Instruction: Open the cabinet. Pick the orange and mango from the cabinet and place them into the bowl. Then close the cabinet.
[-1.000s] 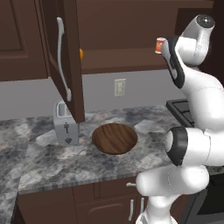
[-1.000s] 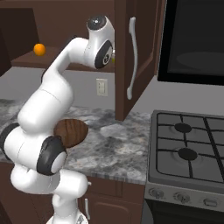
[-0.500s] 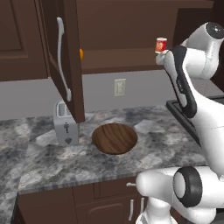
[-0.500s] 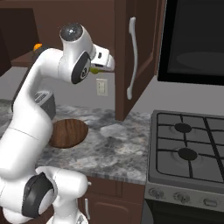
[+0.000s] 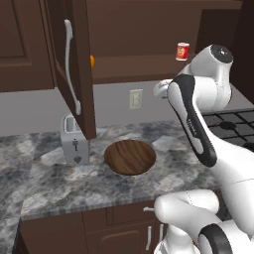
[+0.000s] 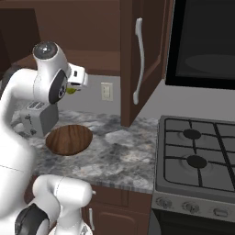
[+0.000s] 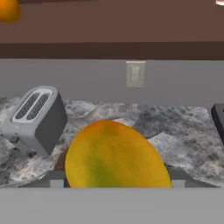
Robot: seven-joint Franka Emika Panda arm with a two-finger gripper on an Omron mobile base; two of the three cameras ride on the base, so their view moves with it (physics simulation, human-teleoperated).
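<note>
While my end effector [image 7: 114,186] pinches the one mango [image 7: 116,155] between its spread fingers, I hold it above the single bowl [image 5: 130,157] on the counter [image 5: 59,186]; one orange [image 5: 92,61] sits higher, inside the cabinet [image 5: 74,69], one toaster [image 5: 74,145] left of the bowl.

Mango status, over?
Gripper shut on the oval yellow-green mango, above the counter. Round dark wood-grain bowl empty. Round orange on the cabinet shelf. Dark brown cabinet door open; silver toaster beside bowl.
</note>
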